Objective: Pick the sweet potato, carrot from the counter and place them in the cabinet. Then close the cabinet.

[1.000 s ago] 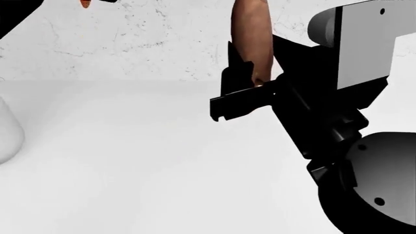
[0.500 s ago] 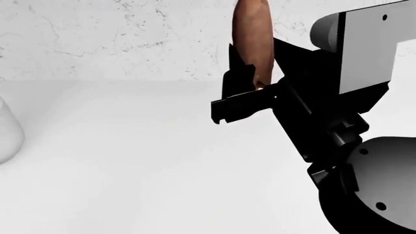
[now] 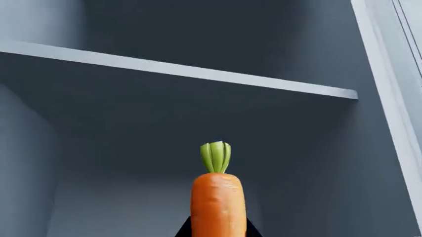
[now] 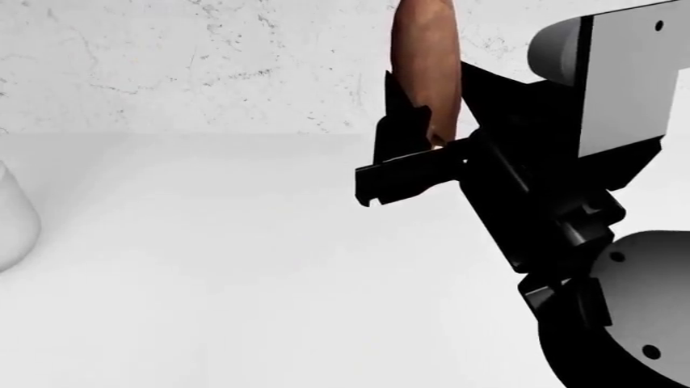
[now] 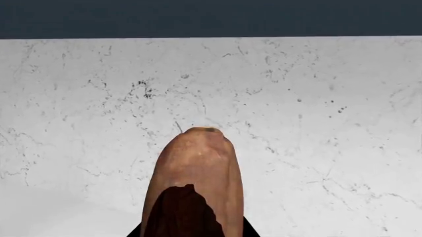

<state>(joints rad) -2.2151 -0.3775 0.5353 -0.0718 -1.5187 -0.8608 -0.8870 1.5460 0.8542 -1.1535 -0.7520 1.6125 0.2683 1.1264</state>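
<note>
The orange carrot (image 3: 218, 202), green stub forward, sticks out of my left gripper (image 3: 218, 233), which is shut on it. It points into the open cabinet, just below a shelf (image 3: 197, 74). The left gripper is out of the head view. My right gripper (image 4: 426, 149) is shut on the reddish-brown sweet potato (image 4: 424, 56), holding it upright above the white counter (image 4: 216, 259). In the right wrist view the sweet potato (image 5: 197, 168) faces the speckled white wall, and its lower part lies in shadow.
A white rounded object (image 4: 13, 218) stands on the counter at the far left. The cabinet's side wall (image 3: 386, 98) runs beside the carrot. A dark band (image 5: 211, 17), the cabinet's underside, crosses above the wall. My right arm (image 4: 603, 242) fills the head view's right side.
My right arm has drifted slightly right with the sweet potato. The orange carrot tip seen at the head view's top left a second ago has left that view.
</note>
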